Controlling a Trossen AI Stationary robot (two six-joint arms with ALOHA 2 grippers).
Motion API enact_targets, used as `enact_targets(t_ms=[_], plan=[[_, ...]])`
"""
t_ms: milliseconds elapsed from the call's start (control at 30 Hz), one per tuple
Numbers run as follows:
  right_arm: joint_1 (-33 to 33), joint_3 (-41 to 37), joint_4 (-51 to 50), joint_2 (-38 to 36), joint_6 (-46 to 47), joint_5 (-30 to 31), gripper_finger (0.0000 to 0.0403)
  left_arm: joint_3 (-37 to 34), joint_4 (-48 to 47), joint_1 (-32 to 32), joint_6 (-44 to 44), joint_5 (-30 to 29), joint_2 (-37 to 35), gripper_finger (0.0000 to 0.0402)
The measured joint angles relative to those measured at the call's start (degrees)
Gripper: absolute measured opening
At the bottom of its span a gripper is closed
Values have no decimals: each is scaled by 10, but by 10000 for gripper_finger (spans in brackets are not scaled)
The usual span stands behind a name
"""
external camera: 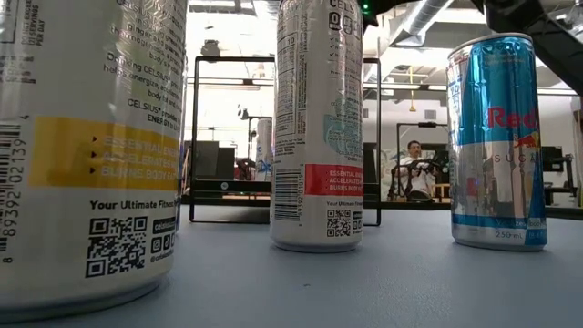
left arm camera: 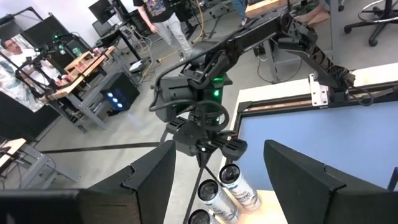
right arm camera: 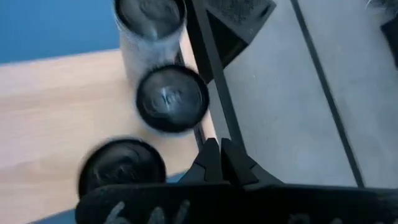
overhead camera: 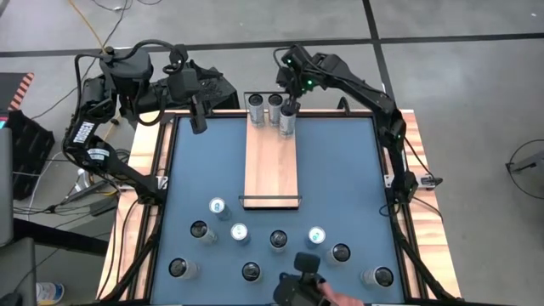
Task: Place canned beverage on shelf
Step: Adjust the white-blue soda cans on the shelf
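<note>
Blue table point(overhead camera: 340, 170) | cans point(overhead camera: 274, 105) on shelf point(overhead camera: 272, 166) | right gripper point(overhead camera: 289, 100) above, closed

Three cans point(overhead camera: 274, 111) crowd the shelf's point(overhead camera: 272, 161) far end; its near stretch lies open to me

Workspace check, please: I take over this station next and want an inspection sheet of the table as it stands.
Surface: blue table, wooden strips along its sides.
Job's things: shelf lying lengthwise mid-table; three cans upright at its far end; nine more cans stand on the blue near the front.
Clutter: nothing seen on the table besides the cans.
Grippers: right gripper shut, above the far shelf end by the three cans, holding nothing; left gripper open, empty, over the table's far left corner.
Cables: bundles beside the left arm's base.
Surroundings: a hand at the front edge; people at benches beyond.
</note>
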Motion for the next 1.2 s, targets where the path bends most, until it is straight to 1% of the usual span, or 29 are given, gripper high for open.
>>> enact_targets(t_ms=[100, 200, 533, 767, 900, 1067, 1200], plan=[[-3, 0, -3, 7, 0, -3, 0, 0, 0, 0, -2, 0, 0, 232], [-8, -1, -17, 12, 0, -20, 0, 0, -2, 0, -2, 0, 0, 232], [-3, 0, -14, 37, -9, -21, 0, 0, -11, 0, -2, 0, 0, 232], [0, 0, 3, 36, -13, -21, 0, 0, -11, 0, 2, 0, 0, 232], [0, 0, 9, 36, -14, -42, 0, 0, -11, 0, 6, 0, 0, 232], [1, 0, 32, 36, -15, -49, 0, 0, -11, 0, 6, 0, 0, 232], [0, 0, 25, 36, -12, -31, 0, 0, -12, 0, 6, 0, 0, 232]])
